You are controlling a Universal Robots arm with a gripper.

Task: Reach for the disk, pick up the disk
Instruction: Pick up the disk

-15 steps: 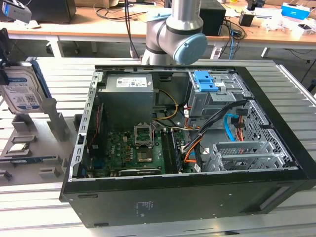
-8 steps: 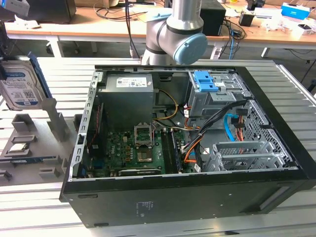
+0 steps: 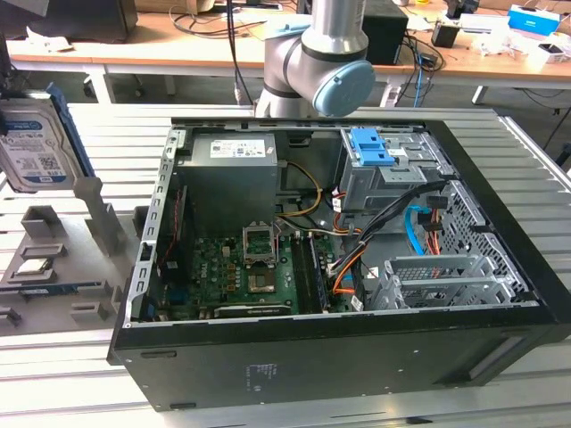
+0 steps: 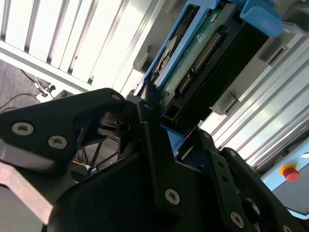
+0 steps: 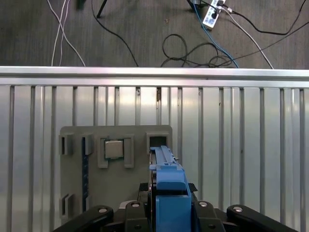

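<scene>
First wrist view: holder [image 5: 120, 183] cradles chip [image 5: 114, 149] beside disk [image 5: 169, 193].

open computer case [image 3: 312, 357] | grey holder tray [image 5: 116, 191] | square chip [image 5: 114, 149] | floor cables [image 5: 193, 50]

Nothing printed can be read here. The disk [image 3: 34, 147], at the exterior view's left, carries a white-and-blue label with barcodes and lines of print too small to make out. The power supply [image 3: 227, 178] inside the computer case [image 3: 401, 357] bears a pale label, likewise unreadable. Faint white marks sit on the case's dark near wall.
</scene>
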